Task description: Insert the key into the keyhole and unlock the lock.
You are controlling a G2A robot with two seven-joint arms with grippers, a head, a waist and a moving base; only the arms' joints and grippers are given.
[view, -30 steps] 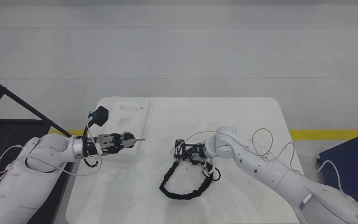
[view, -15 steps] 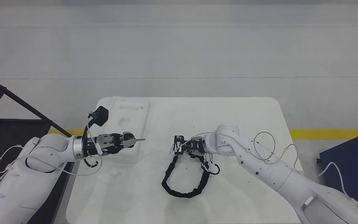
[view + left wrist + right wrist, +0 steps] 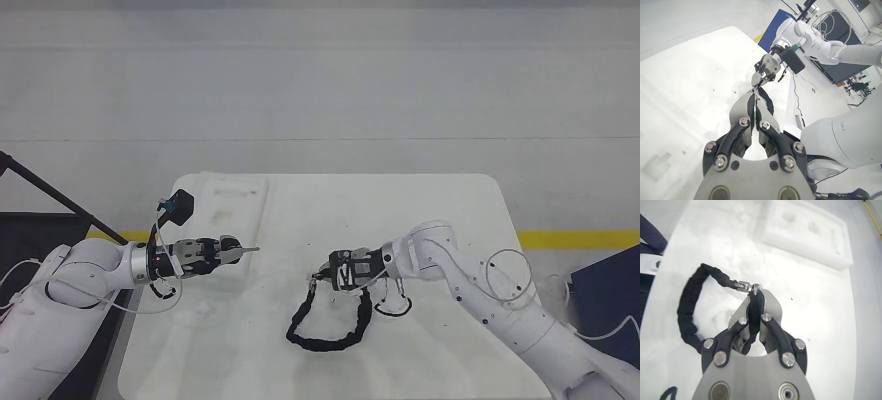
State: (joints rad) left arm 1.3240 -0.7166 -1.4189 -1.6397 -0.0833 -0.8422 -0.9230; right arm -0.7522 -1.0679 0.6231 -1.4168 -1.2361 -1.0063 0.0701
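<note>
Left hand (image 3: 232,250) pinches the key (image 3: 249,249) over the surface's (image 3: 450,200) left side. Its blade points at the right hand (image 3: 328,271), clamped on one end of the black chain lock (image 3: 325,342) mid-surface. The lock's loop trails toward the near edge, apart from the key.

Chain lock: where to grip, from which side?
Pinch the chain lock on its black sleeve just behind the metal fitting, approaching in line with it, as the right gripper does. This leaves the fitting exposed, facing the key in the left gripper.
</note>
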